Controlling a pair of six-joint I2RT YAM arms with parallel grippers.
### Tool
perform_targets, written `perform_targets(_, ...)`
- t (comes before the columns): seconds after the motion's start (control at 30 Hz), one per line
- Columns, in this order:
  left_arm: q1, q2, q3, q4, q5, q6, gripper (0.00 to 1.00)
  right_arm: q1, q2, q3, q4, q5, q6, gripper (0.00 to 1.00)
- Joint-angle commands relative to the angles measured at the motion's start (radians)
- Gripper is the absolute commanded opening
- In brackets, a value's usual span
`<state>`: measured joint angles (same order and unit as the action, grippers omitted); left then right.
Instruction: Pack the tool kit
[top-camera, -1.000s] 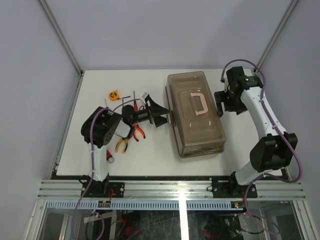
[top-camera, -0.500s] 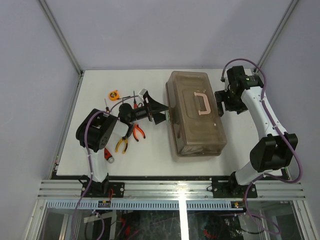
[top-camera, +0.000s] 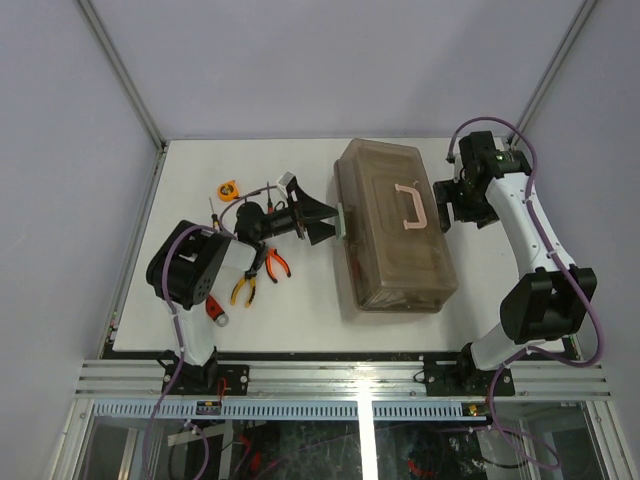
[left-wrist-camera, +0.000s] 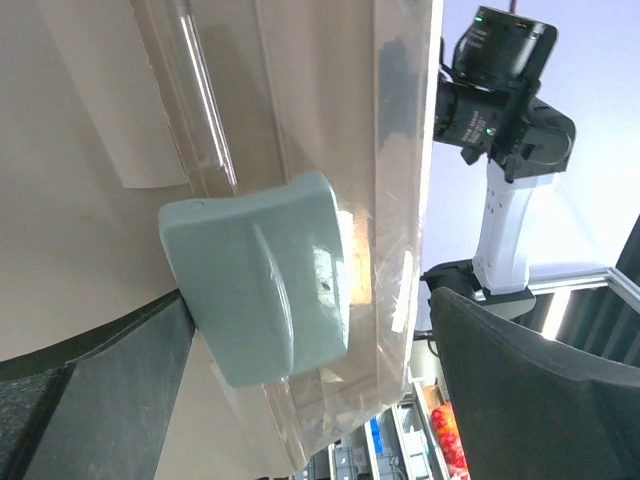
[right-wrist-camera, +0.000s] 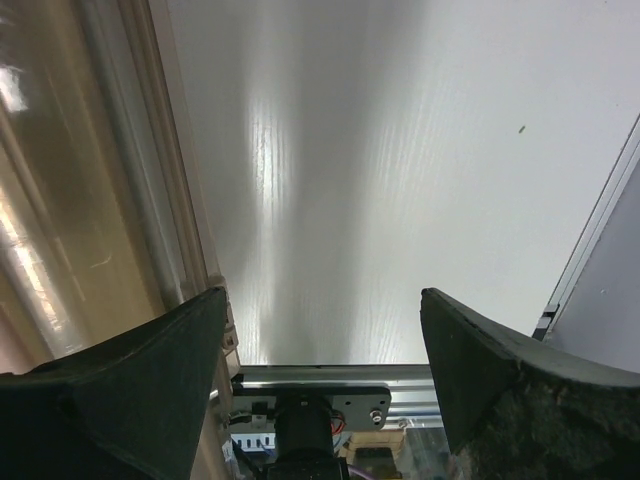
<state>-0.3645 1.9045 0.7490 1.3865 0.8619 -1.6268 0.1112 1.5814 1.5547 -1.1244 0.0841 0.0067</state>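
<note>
tools lie loose on the table (top-camera: 300, 320), left of the box: orange tape measure (top-camera: 229, 189) far left, orange-handled pliers (top-camera: 277, 264) and yellow-handled pliers (top-camera: 243, 290) nearer. none packed yet.
left claw (top-camera: 328, 222) is spread wide and grips nothing, 1 finger either side of the green latch (left-wrist-camera: 262, 288) on the left face of the toolbox (top-camera: 395, 240). toolbox sits mid-table, lid starting to lift on the left side, pink handle (top-camera: 410, 204) on top. right claw (top-camera: 441, 207) is also spread and empty, just beside the box's right wall.

step in hand, as i read it: lift the lid by the latch with the left claw so the box can open. to do it well, hook 1 finger under the latch's free edge and pull it up rather than squeezing it flat. right claw should brace the opposite wall so the box cannot slide or turn.

views: only the left wrist shows the latch face and its ridge. the lower-left finger (left-wrist-camera: 90, 390) is right against it, contact unclear. only the overhead shows the tools and both arms. right wrist gives just the box wall and bare table between its fingers.
</note>
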Motion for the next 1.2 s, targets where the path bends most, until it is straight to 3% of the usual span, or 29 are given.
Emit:
perform_targets(0.0, -0.004, -0.075, 0.061, 0.089, 0.011, -0.009, 0.96, -0.052, -0.021, 0.003, 0.001, -0.067, -0.013, 0.86)
perform_targets(0.27, -0.005, -0.08, 0.065, 0.052, 0.017, 0.01, 0.96, -0.066, -0.008, -0.101, 0.068, -0.165, 0.002, 0.85)
perform_targets(0.53, -0.013, -0.089, 0.074, 0.04, 0.012, 0.013, 0.96, -0.066, -0.004, -0.134, 0.075, -0.167, -0.009, 0.85)
perform_targets(0.83, -0.031, -0.101, 0.095, 0.025, 0.008, 0.012, 0.96, -0.089, -0.025, -0.114, 0.047, -0.047, -0.007, 0.86)
perform_targets(1.17, -0.035, -0.114, 0.113, 0.0, 0.009, 0.011, 0.96, -0.162, -0.084, 0.022, 0.033, 0.084, 0.031, 0.86)
